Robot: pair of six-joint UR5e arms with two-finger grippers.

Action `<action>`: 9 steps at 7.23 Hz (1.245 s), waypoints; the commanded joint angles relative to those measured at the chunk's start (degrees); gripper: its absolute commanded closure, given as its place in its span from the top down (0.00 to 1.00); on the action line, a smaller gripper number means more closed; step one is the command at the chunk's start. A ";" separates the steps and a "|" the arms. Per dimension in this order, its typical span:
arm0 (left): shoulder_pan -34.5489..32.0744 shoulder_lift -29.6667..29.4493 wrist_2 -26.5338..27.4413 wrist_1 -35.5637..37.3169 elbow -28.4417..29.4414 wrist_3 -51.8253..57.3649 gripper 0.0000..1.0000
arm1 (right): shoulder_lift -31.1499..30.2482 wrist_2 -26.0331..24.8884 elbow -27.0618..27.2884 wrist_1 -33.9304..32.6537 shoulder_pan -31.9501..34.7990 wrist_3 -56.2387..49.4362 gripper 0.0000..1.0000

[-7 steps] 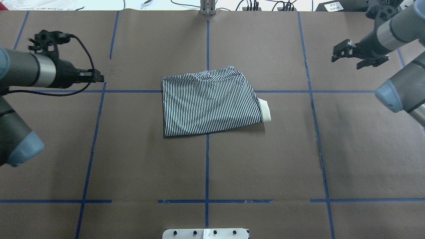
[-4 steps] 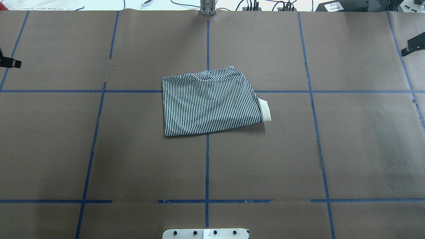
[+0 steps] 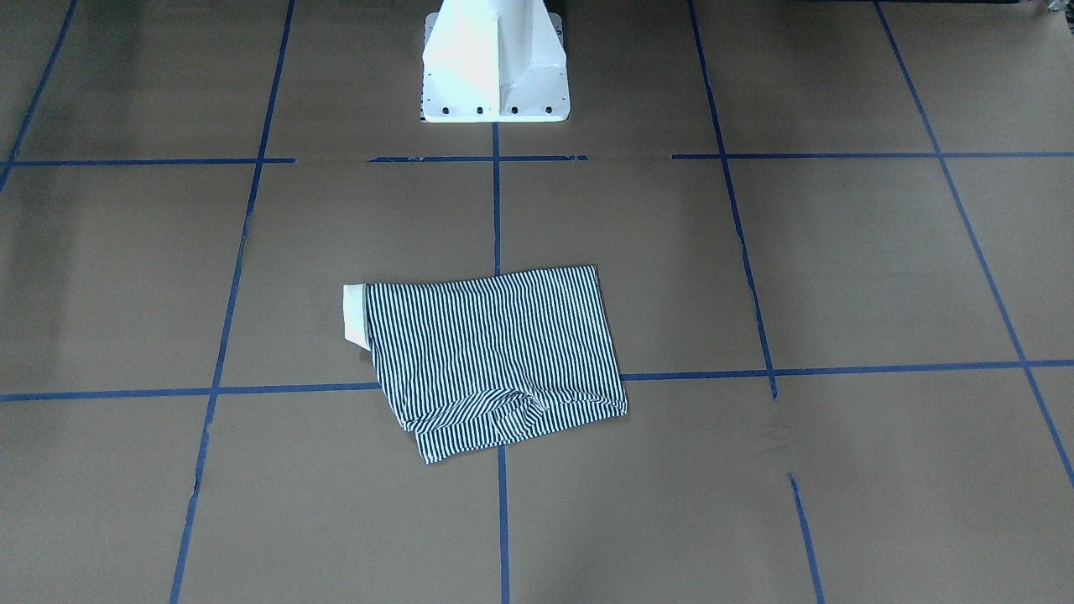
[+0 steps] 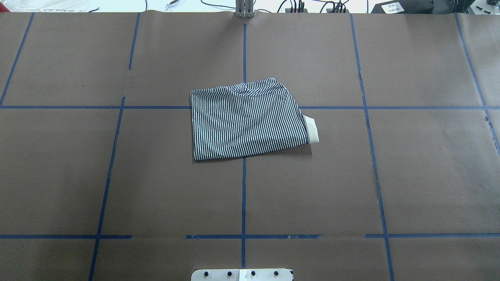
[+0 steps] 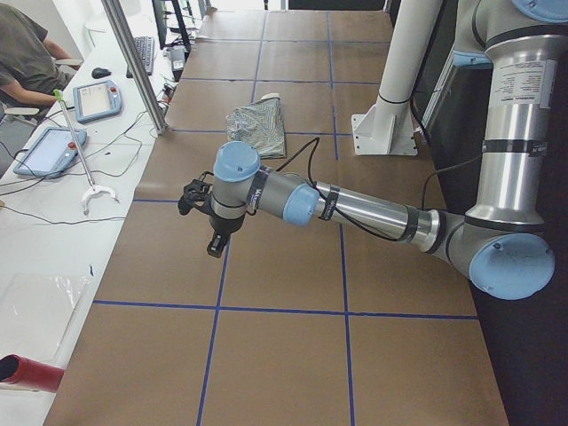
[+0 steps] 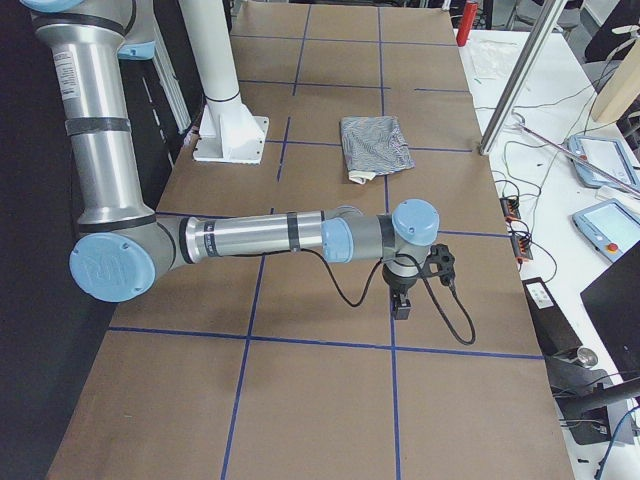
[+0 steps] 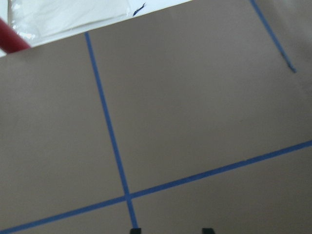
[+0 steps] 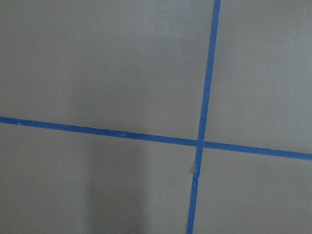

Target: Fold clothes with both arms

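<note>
The striped polo shirt (image 4: 248, 121) lies folded into a rough rectangle at the table's middle. Its cream collar (image 4: 312, 130) sticks out on the overhead view's right side. It also shows in the front view (image 3: 495, 352), the exterior left view (image 5: 259, 126) and the exterior right view (image 6: 373, 145). Neither arm shows in the overhead or front view. My left gripper (image 5: 215, 248) hangs over bare table far from the shirt; in the left wrist view (image 7: 171, 230) its fingertips (image 7: 135, 230) stand apart, holding nothing. My right gripper (image 6: 402, 305) hangs over bare table far from the shirt; I cannot tell whether it is open.
The white pedestal base (image 3: 495, 67) stands at the robot's table edge. Blue tape lines (image 4: 243, 195) grid the brown table cover. A metal post (image 5: 133, 62), teach pendants (image 5: 98, 99), cables and a seated person (image 5: 27, 53) are along the far side.
Both arms have swung outward and left the overhead view, the left one off the left edge, the right one off the right edge. The shirt has not moved.
</note>
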 commanded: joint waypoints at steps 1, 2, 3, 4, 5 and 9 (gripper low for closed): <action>-0.37 2.94 0.05 8.98 -1.18 1.09 1.00 | -0.49 -4.15 1.68 -0.62 -1.90 -0.68 1.00; -0.45 3.84 0.40 4.46 -1.44 1.00 1.00 | -0.92 -5.67 2.38 -0.79 -2.96 -0.59 1.00; -0.45 3.93 -0.21 3.54 -0.66 0.91 1.00 | -1.10 -5.25 2.39 -0.79 -3.06 -0.59 1.00; -0.36 3.59 -0.65 3.53 0.56 1.08 1.00 | -1.19 -5.15 2.39 -0.71 -3.06 -0.59 1.00; -0.36 3.24 -1.09 3.62 0.92 1.09 1.00 | -1.54 -5.07 2.39 -0.27 -3.06 -0.59 1.00; -0.36 3.49 -1.18 2.66 5.50 1.61 1.00 | -3.03 -4.80 2.65 0.00 -3.06 -0.95 1.00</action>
